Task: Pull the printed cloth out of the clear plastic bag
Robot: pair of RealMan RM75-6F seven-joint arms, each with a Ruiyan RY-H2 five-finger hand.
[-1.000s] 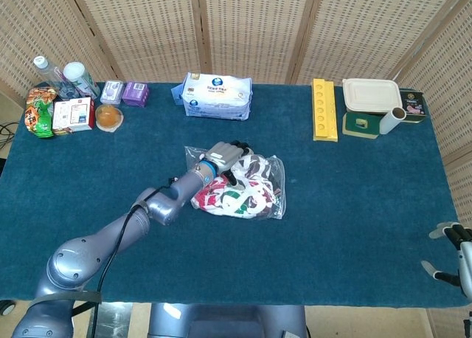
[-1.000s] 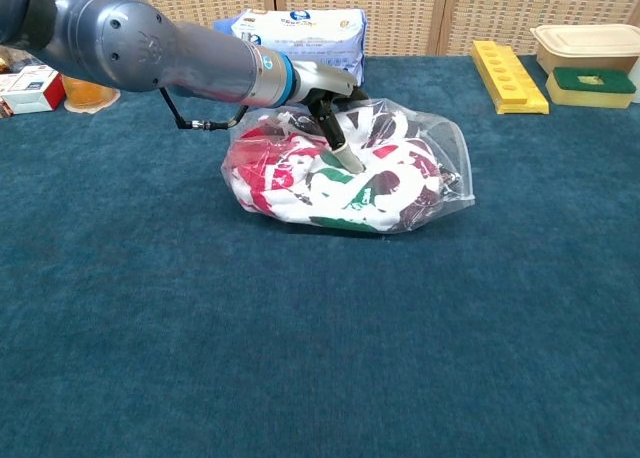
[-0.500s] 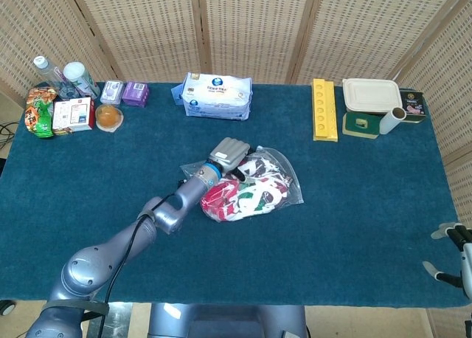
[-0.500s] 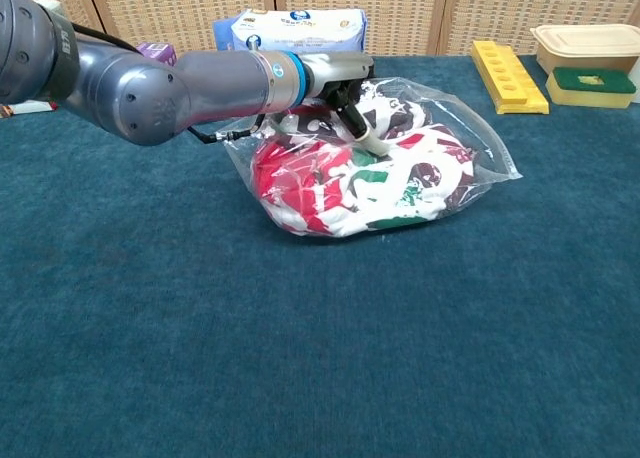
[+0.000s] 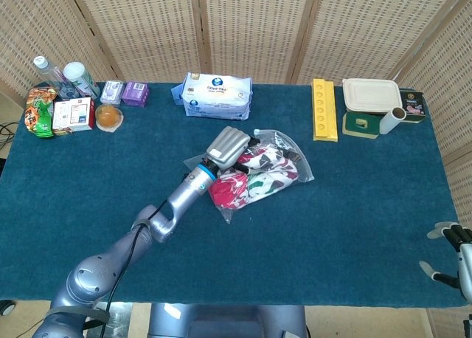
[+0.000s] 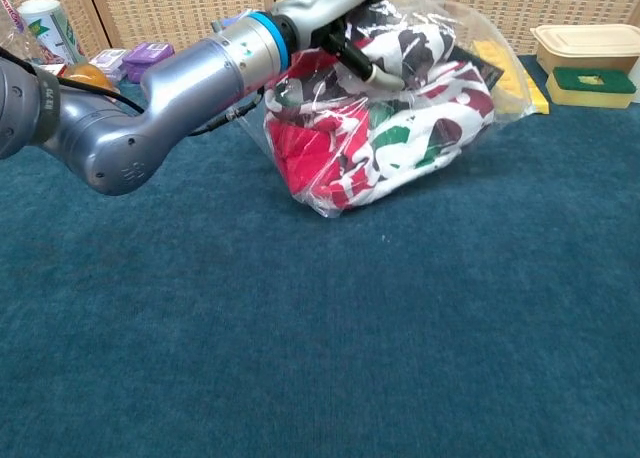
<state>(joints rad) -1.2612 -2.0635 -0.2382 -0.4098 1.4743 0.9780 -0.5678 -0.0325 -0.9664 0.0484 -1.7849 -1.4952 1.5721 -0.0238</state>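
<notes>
The clear plastic bag [image 5: 293, 177] [image 6: 455, 113] hangs off the blue table, stuffed with the printed cloth [image 5: 254, 178] [image 6: 390, 128] in red, white, green and dark patches. My left hand [image 5: 229, 147] [image 6: 335, 3] grips the bag with the cloth at its upper left end and holds it raised; the bag's lower end sags toward the cloth-covered table. My right hand [image 5: 451, 248] shows only at the table's front right corner in the head view, fingers spread, holding nothing.
A wipes pack [image 5: 217, 96] lies behind the bag. A yellow tray [image 5: 324, 108], a lidded box [image 5: 371, 95] and a roll [image 5: 391, 119] stand at the back right. Bottles, small boxes and snacks [image 5: 66, 102] cluster at the back left.
My left hand has lifted the bag with the cloth up off the table and carried it to the right and back. The right hand has stayed put.
</notes>
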